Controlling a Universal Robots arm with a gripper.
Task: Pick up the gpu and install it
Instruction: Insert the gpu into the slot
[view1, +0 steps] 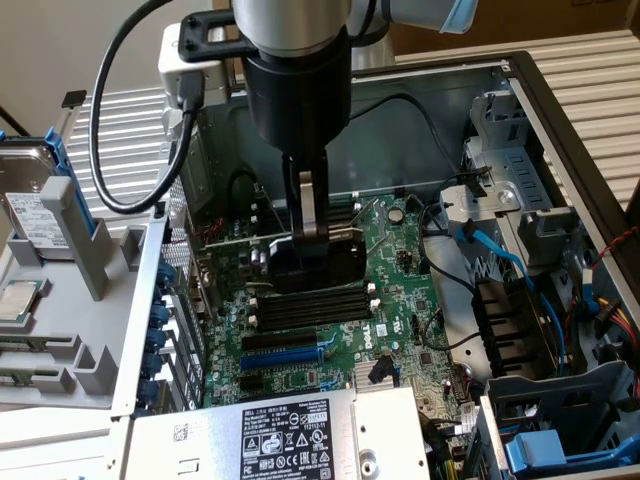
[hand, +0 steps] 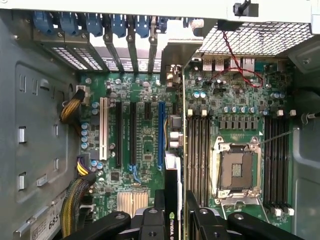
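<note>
My gripper (view1: 310, 236) hangs inside the open computer case, shut on the gpu (view1: 318, 266), a black-shrouded card held above the green motherboard (view1: 395, 315). In the wrist view the gpu (hand: 172, 192) is seen edge-on between my two black fingers (hand: 154, 220), and its silver bracket (hand: 176, 55) reaches toward the case's rear slot openings. The card lines up just beside the long blue expansion slot (hand: 161, 135), between it and the black memory slots (hand: 197, 150). From these views I cannot tell how high above the board its lower edge is.
The empty CPU socket (hand: 237, 167) lies beside the memory slots. Blue slot clips (hand: 100, 25) line the rear wall. A labelled power supply (view1: 290, 435) sits at the front, a drive cage with blue cables (view1: 545, 300) on the exterior view's right, and a hard drive (view1: 30, 200) on a grey rack outside.
</note>
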